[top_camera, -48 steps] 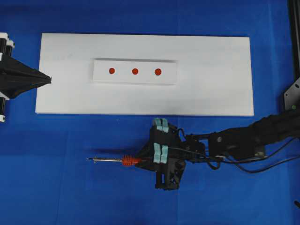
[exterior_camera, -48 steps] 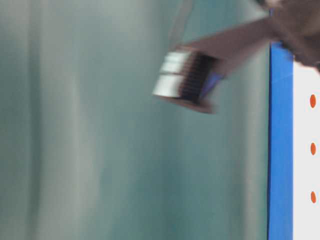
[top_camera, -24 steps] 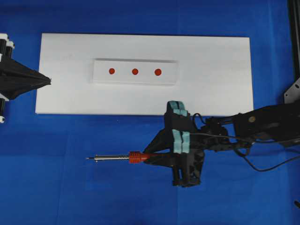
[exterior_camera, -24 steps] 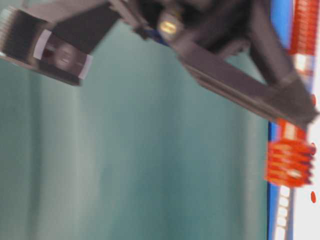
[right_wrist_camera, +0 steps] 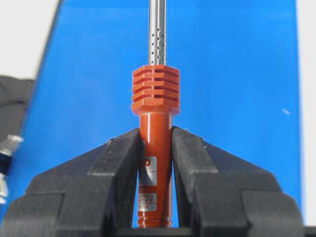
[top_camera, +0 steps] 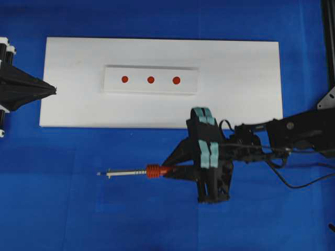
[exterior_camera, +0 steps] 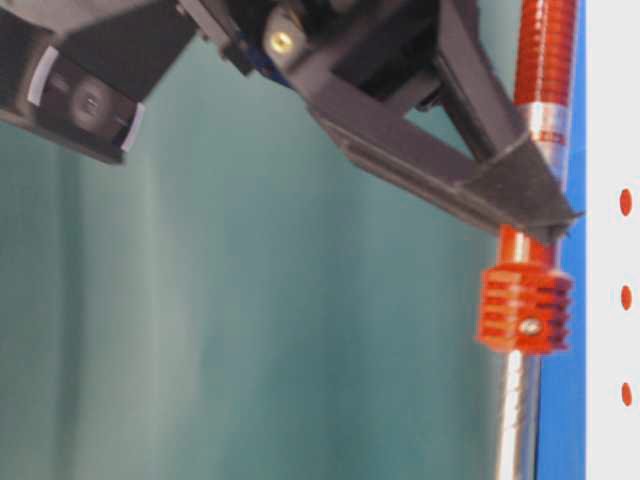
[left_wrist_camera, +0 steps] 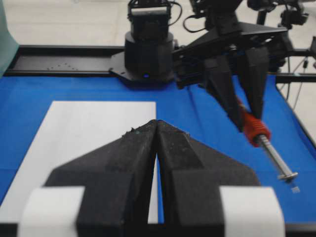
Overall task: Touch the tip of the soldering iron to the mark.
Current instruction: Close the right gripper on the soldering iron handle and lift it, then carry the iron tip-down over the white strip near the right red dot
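Note:
The soldering iron (top_camera: 153, 171) has an orange-red ribbed handle and a thin silver shaft pointing left. It hangs over the blue mat in front of the white board. My right gripper (top_camera: 168, 170) is shut on the handle just behind the ribbed collar (right_wrist_camera: 155, 89), with both pads pressed against it (right_wrist_camera: 155, 131). Three red marks (top_camera: 151, 80) sit in a row on a small white strip in the middle of the board. The shaft tip is well short of them, nearer the front. My left gripper (top_camera: 52, 90) is shut and empty at the board's left edge (left_wrist_camera: 156, 122).
The white board (top_camera: 235, 99) lies on a blue mat (top_camera: 78, 209). The iron's black cord trails along the right arm (top_camera: 293, 130). In the left wrist view the iron (left_wrist_camera: 255, 131) slants down to the right over the mat.
The right gripper has risen and moved to the right with the soldering iron in it; the iron has left the mat and come into the table-level view. The left gripper has not moved.

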Action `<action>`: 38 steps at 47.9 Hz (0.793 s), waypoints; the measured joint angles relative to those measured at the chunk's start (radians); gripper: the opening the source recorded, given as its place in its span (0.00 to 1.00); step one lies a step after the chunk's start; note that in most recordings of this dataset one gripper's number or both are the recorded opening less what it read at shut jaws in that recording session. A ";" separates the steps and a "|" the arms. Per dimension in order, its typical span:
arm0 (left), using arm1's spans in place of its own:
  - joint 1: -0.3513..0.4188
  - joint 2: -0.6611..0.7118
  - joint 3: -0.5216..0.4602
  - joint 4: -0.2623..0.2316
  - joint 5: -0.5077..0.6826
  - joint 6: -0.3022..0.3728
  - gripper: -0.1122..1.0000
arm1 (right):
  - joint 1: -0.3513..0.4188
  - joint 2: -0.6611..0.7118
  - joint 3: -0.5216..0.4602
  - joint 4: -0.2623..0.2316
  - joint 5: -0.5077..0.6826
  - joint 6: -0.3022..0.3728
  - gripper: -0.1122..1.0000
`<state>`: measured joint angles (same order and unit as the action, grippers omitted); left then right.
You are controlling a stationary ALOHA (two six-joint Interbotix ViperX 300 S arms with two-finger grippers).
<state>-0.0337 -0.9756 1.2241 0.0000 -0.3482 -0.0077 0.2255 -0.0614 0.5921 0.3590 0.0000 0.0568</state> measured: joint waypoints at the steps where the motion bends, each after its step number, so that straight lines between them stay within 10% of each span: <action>1: 0.000 -0.002 0.000 0.000 0.000 0.000 0.10 | -0.011 0.000 0.000 -0.006 0.012 0.002 0.16; 38: -0.020 0.000 0.000 0.000 0.000 -0.002 0.10 | -0.393 -0.040 -0.117 -0.350 0.356 -0.009 0.16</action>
<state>-0.0537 -0.9756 1.2241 0.0000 -0.3482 -0.0092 -0.1672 -0.1012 0.4755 0.0092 0.3559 0.0476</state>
